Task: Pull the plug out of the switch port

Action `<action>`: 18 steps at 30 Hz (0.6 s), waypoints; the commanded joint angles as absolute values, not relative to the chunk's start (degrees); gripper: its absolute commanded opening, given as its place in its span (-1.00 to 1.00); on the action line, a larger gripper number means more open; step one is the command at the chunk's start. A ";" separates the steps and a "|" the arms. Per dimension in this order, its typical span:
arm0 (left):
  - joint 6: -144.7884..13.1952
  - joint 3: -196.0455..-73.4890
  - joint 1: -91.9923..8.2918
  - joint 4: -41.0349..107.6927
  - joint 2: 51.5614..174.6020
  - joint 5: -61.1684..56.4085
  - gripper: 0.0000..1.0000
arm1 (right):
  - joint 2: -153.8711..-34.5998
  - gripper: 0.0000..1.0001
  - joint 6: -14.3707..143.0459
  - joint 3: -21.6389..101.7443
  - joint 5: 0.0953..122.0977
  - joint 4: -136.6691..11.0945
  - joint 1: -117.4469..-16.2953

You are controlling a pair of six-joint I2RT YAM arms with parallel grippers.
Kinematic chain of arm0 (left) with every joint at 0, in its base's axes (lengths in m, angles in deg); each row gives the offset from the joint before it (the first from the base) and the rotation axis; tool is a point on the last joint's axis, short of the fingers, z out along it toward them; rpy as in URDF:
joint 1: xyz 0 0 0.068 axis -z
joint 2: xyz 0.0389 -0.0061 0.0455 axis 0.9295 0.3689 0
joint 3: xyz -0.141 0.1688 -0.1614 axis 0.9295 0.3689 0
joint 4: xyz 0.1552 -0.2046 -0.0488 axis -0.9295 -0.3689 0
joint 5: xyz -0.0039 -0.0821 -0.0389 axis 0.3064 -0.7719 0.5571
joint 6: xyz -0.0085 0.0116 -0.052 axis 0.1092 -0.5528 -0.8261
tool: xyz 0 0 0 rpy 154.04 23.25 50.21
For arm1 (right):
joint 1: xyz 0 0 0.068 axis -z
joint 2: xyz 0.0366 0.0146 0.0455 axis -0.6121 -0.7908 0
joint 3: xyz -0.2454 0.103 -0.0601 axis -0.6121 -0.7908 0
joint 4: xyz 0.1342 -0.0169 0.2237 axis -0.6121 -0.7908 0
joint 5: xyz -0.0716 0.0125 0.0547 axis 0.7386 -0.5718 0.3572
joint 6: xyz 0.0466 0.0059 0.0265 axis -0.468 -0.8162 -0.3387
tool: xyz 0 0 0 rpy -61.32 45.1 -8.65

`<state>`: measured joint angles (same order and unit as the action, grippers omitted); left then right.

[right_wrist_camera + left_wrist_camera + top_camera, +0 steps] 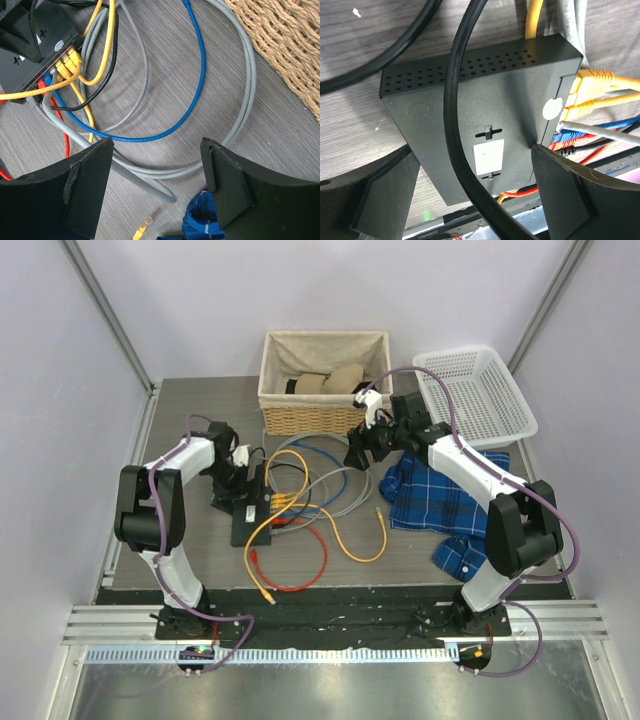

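Black metal, the switch lies flat on the table with its white label up. My left claw is spread astride it, one finger at the port edge and the other at the opposite edge; I cannot tell whether the pads touch the casing. A black cable crosses the wrist view and hides a strip of the lid. Along the port edge I make out yellow plugs, a blue plug and something red below, partly behind the finger. The right claw, spread and gripping nothing, hangs over looped cables right of the switch, with the wicker basket farther out.
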<state>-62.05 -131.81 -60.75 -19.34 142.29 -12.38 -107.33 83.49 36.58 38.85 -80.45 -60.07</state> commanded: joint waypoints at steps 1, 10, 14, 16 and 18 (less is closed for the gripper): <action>-60.55 -130.02 -62.72 -17.90 136.39 -16.18 0.91 | -105.09 0.58 84.51 37.54 37.62 -79.51 -60.24; -61.51 -126.14 -73.44 -17.38 131.54 -17.85 0.92 | -106.32 0.58 84.16 39.39 36.13 -79.07 -60.68; -61.86 -127.63 -74.33 -16.85 131.98 -17.76 0.92 | -107.37 0.57 81.97 42.19 36.13 -78.36 -61.65; -61.78 -128.60 -74.24 -16.76 131.90 -18.11 0.92 | -108.42 0.57 80.91 44.74 36.83 -78.28 -62.17; -61.25 -129.48 -74.33 -16.50 131.46 -17.85 0.91 | -110.17 0.58 79.51 47.20 40.68 -78.62 -63.58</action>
<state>-61.48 -126.52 -74.48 -17.85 133.27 -16.12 -108.27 82.27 41.13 37.71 -80.67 -61.51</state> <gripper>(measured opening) 0.958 0.788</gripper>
